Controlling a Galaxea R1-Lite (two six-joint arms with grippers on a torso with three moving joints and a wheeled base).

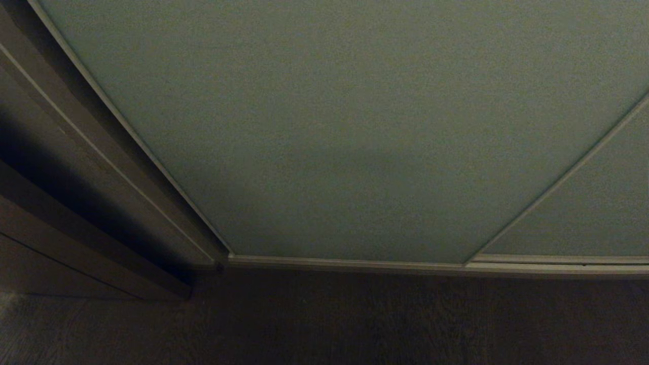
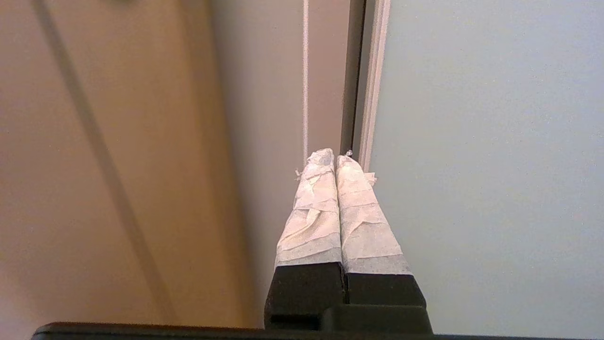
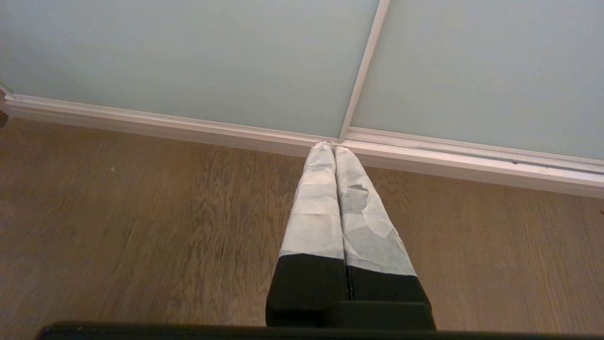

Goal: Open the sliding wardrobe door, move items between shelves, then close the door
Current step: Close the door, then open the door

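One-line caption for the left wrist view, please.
Shut left gripper with white-taped fingers pointing at the cream-framed edge of the closed pale grey-green sliding wardrobe door.

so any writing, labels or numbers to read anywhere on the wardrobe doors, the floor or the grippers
None: no text, label, brand or number shows in any view.
sliding wardrobe door: plain, unmarked panel.
wooden floor: bare grain only.
left gripper and right gripper: plain white wrapping, nothing printed.

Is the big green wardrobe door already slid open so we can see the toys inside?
No. In the head view the sliding wardrobe door is shut, filling the opening down to the bottom track, with no shelves or toys showing.
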